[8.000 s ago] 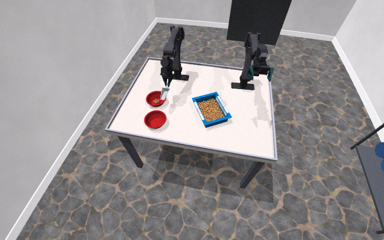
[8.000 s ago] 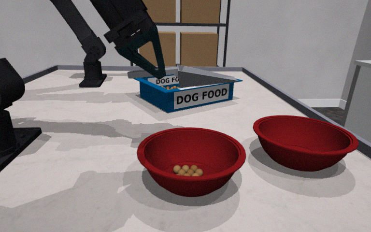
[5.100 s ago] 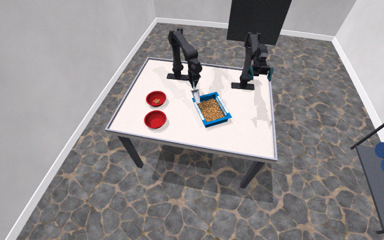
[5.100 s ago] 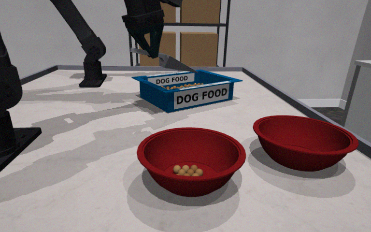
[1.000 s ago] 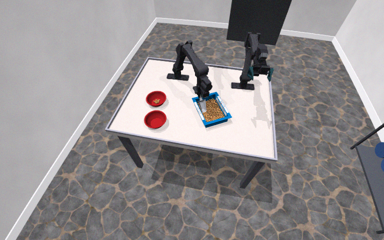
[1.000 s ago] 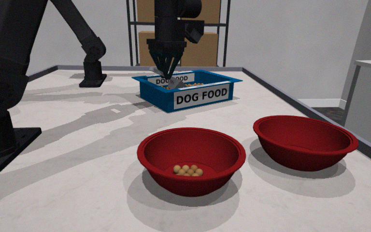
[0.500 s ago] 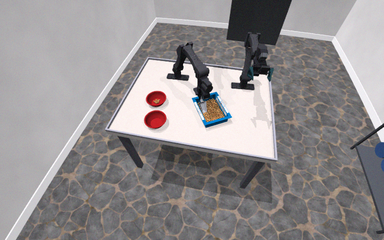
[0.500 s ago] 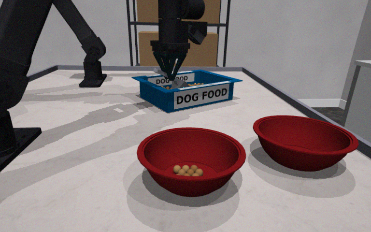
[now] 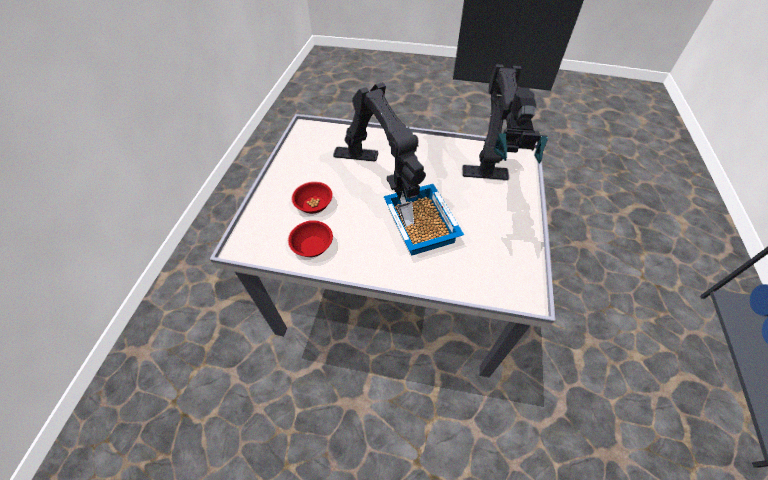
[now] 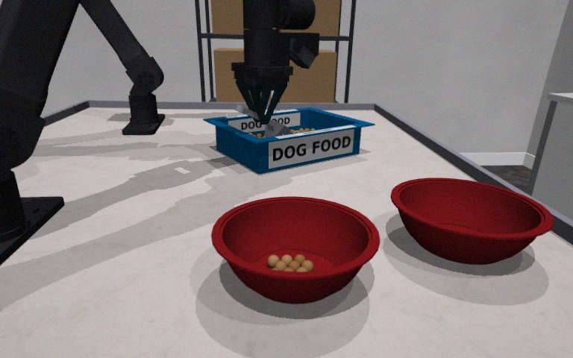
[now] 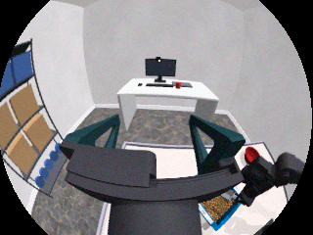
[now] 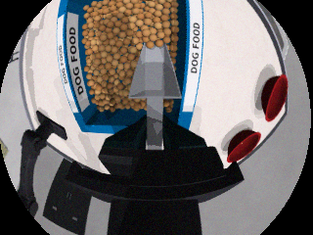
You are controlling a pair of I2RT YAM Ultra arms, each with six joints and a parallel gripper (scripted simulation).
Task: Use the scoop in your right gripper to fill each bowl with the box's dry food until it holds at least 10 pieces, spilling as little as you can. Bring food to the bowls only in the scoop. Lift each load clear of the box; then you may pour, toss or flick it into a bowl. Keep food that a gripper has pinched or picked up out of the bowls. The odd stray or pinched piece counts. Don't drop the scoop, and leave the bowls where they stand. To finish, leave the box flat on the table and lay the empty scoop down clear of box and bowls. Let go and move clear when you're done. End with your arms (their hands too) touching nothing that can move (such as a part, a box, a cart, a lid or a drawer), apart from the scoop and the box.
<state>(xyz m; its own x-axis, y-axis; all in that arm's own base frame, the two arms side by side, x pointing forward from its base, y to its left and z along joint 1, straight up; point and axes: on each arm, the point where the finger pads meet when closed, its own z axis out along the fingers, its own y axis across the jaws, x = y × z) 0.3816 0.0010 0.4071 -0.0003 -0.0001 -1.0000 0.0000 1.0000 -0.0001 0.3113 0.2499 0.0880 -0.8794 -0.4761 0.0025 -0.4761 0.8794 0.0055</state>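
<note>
The steel-grey scoop (image 9: 407, 213) (image 10: 276, 129) (image 11: 228, 195) (image 12: 156, 73) is down inside the blue box (image 9: 433, 247) (image 10: 241, 148) (image 11: 216, 226) (image 12: 103, 128), its flared pan tilted, with its front edge at the round tan food (image 9: 428, 219) (image 10: 304, 130) (image 11: 217, 208) (image 12: 112, 59). From here the right gripper (image 9: 404, 198) (image 10: 265, 120) (image 11: 236, 199) (image 12: 155, 118) has its fingers pinched on the handle, while the left gripper (image 9: 521, 148) (image 11: 154, 117) hangs well apart from all that, fingers spread wide. The box sits flat, DOG FOOD on its long sides. One red bowl (image 9: 311, 187) (image 10: 295, 227) (image 12: 243, 147) has a small cluster of food at the bottom; I can't get an exact count past its rim. The other bowl (image 9: 310, 243) (image 10: 468, 206) (image 11: 251, 155) (image 12: 275, 100), just beside it, looks empty. They stand on a pale, faintly marbled table (image 9: 362, 254) (image 10: 168, 312) (image 11: 161, 162) (image 12: 230, 59) with a raised grey edge, shadows stretching over it. Around us are plain grey walls (image 9: 141, 84) (image 10: 465, 75) (image 11: 161, 34), a stone-patterned floor (image 9: 339, 418) (image 11: 161, 124), a white desk (image 11: 168, 91) with a monitor (image 11: 160, 68), and a dark-framed shelf unit (image 10: 349, 63) carrying brown cartons (image 10: 308, 84) (image 11: 23, 103).
</note>
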